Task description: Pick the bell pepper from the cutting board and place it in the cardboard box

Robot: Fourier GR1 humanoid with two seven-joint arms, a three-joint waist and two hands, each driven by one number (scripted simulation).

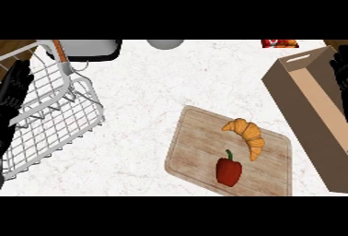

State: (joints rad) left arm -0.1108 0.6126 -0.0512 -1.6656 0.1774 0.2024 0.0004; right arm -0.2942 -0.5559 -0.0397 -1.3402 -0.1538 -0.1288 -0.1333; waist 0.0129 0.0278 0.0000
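Here the red bell pepper [229, 171] lies on the wooden cutting board [197, 147], in the board's lower middle part. Its long axis runs nearly straight up and down the view, the dark green stem pointing toward the board's far edge and the blunt end toward the near edge. A croissant [247, 135] lies on the same board just beyond the pepper and a little to its right, close to it but apart.

The cardboard box [309, 108] stands beside the board's right edge, its open top facing up and a handle slot cut in its far wall.

The right hand [340, 69] shows at the view's right edge, over the box's far right corner, fingers up and relaxed, holding nothing. The left hand [14, 90] shows well left of the board, at the view's left edge, partly in front of a white wire dish rack [54, 115]; its fingers are likewise straight and hold nothing. Both hands are well apart from the pepper.
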